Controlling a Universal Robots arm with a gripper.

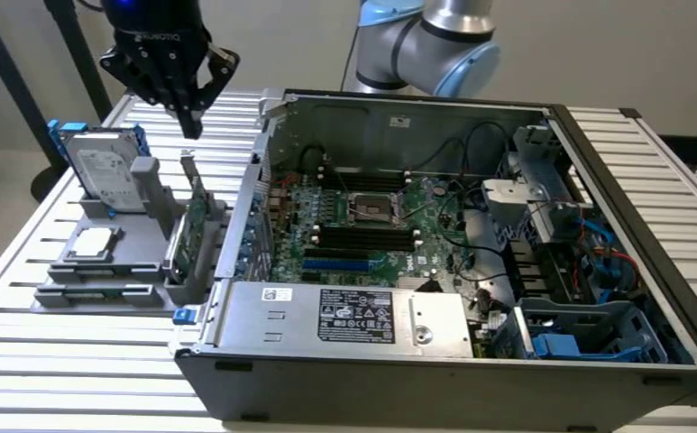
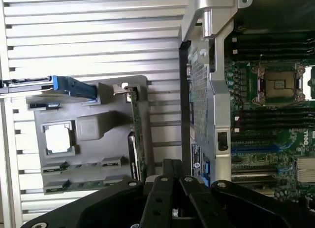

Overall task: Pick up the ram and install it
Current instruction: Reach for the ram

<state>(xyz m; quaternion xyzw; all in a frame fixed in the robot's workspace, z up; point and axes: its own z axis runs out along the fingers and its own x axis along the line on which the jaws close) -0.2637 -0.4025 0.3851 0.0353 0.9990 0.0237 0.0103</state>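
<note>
A: where's the ram (image 1: pixel 98 290)?
B: near edge of the grey holder (image 1: pixel 53 269), sunk low in its slot, thin edge up. Behind it the tall card (image 1: pixel 192 225), then the hard drive (image 1: pixel 102 171), both upright
A: gripper (image 1: pixel 189 129)?
B: up over the card's far end, well apart from the ram. Fingers pinched together, nothing in them
A: what bites us?
B: little ram edge to grab, so I'd expect a slip or a tilted hold. A low path clips the card or drive
A: room?
B: case wall (image 1: pixel 252 207) just beside the holder, tight there. Bare table (image 1: pixel 23 234) on the exterior view's left. Farther in, memory slots (image 1: pixel 366 239) look free, cables (image 1: pixel 469 225) near, snag risk
</note>
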